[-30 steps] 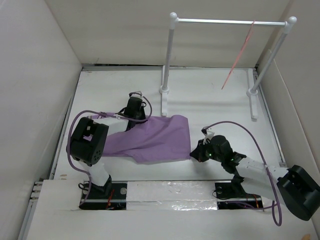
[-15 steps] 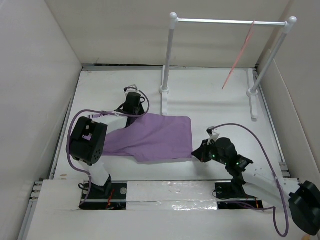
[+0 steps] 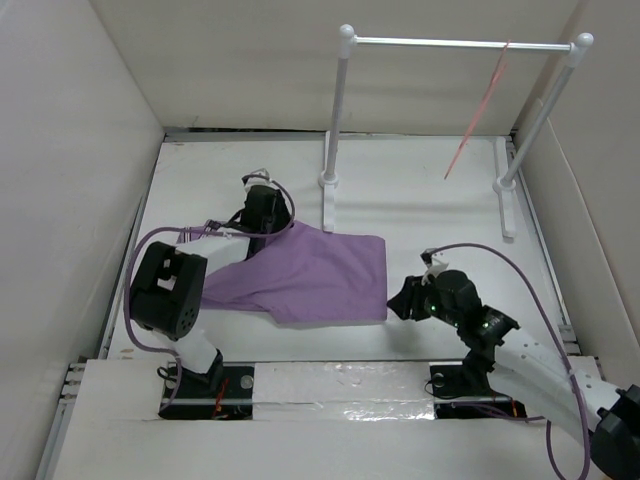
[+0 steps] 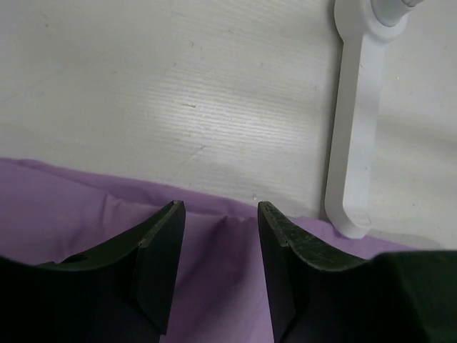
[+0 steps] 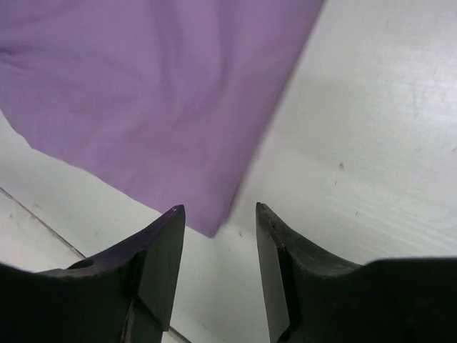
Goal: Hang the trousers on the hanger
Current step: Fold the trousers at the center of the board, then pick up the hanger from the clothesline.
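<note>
The trousers [image 3: 310,275] lie flat on the worktop [image 3: 440,210] between both arms. The left end effector [image 4: 218,214] sits over their far edge, fingers apart. The right end effector [image 5: 218,218], also spread, hovers at their near right corner. The hanger [image 3: 477,110] hangs on the rack [image 3: 337,110] beyond.

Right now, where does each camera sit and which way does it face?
Top: above and behind the bases, looking down on table, trousers, rack, hanger; left arm and right arm show.
Left wrist: on the left arm, looking past the trousers' edge to a rack foot; open left gripper shows.
Right wrist: on the right arm, facing the trousers' corner; open right gripper shows.
Both wrist views share the trousers.
</note>
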